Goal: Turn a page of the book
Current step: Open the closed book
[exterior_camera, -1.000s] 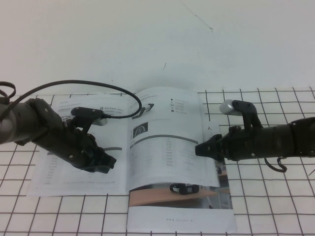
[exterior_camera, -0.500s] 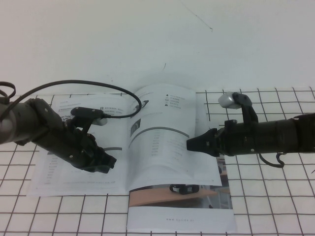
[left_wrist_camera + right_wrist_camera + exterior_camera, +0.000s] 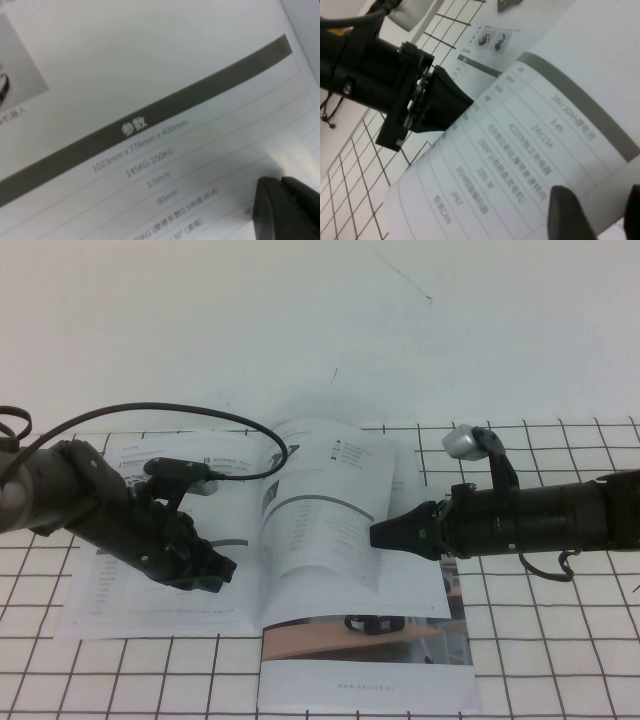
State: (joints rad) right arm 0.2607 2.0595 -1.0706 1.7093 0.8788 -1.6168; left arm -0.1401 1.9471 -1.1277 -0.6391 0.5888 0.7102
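Here your right hand, fingers apart, lifts the page mid-turn over the book; your left hand, fingers together, pins the far leaf. Next, sweep the page toward it.

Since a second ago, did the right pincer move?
Yes. The right pincer has slid toward the robot's left, away from the grid lines and further over the book, pushing the lifted page along. The left pincer rests on the book.
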